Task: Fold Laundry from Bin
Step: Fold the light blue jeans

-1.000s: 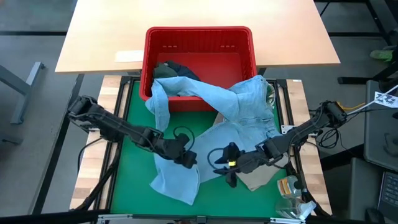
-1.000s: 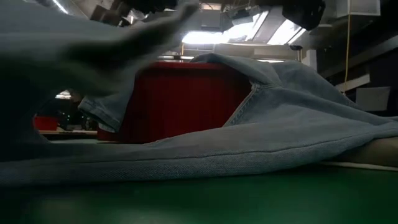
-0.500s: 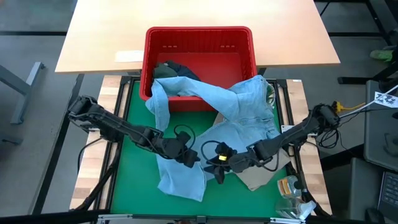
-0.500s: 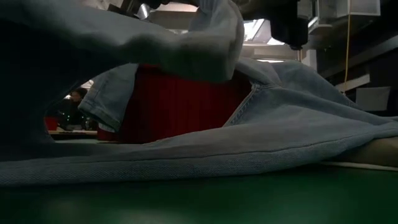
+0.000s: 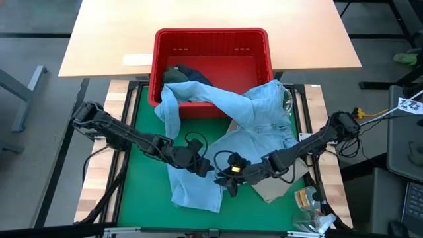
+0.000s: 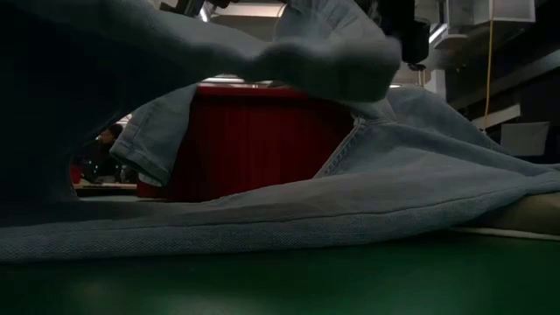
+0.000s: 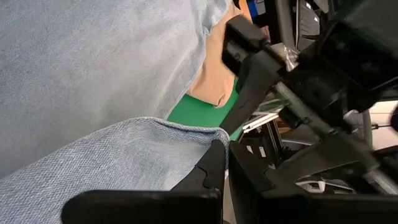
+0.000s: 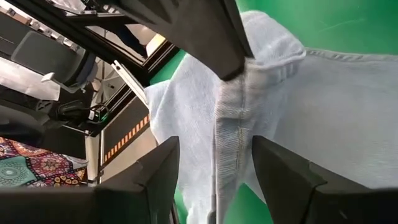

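The light blue shirt (image 5: 254,112) is soft woven cloth with a fine grainy, matt weave and stitched seams. The bin (image 5: 213,49) at the upper centre is smooth red plastic, a little glossy. The mat (image 5: 142,178) is flat matt green. The table top (image 5: 112,33) looks like pale, smooth wood. The beige garment (image 7: 214,74) is plain matt cloth.

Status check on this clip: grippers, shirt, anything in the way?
Left gripper shut on light blue shirt hem, lifted. Right gripper open, jaws astride same hem. Shirt trails over red bin rim.
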`<act>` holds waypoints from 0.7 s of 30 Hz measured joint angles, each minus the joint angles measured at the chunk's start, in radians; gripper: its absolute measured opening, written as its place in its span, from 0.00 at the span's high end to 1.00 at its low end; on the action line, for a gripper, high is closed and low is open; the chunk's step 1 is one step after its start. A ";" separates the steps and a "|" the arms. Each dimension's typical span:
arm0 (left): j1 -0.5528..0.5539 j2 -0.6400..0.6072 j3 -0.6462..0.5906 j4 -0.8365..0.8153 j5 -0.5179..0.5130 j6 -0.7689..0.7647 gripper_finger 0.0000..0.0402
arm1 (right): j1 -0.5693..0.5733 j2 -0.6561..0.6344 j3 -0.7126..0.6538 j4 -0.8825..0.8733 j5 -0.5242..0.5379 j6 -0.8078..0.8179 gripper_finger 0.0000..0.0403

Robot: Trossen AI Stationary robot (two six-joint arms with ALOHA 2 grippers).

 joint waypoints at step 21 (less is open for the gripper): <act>0.004 0.000 0.000 0.060 -0.002 0.101 0.99 | 0.000 0.043 -0.001 -0.005 -0.052 -0.033 0.82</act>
